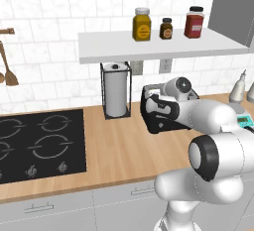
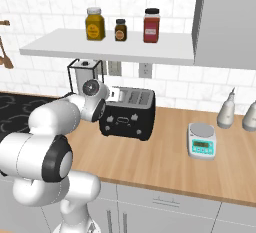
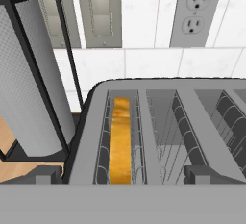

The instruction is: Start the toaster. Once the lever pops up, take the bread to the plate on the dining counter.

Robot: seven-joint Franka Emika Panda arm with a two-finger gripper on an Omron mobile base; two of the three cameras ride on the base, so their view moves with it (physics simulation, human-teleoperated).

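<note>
We hover wide-open two-finger gripper (image 3: pixel 123 176) above black boxy four-slot toaster (image 2: pixel 127 113). Golden-orange bread slice (image 3: pixel 120 141) sits in its end slot beside paper-towel holder (image 3: pixel 33 79), long axis running away from fingertips (image 3: pixel 48 174), nearer the fingertip on that side.

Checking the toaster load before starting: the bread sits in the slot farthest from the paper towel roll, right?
Not quite. In the hand view the bread sits in the toaster's slot nearest the paper towel roll, not the farthest; the other slots look empty.
</note>
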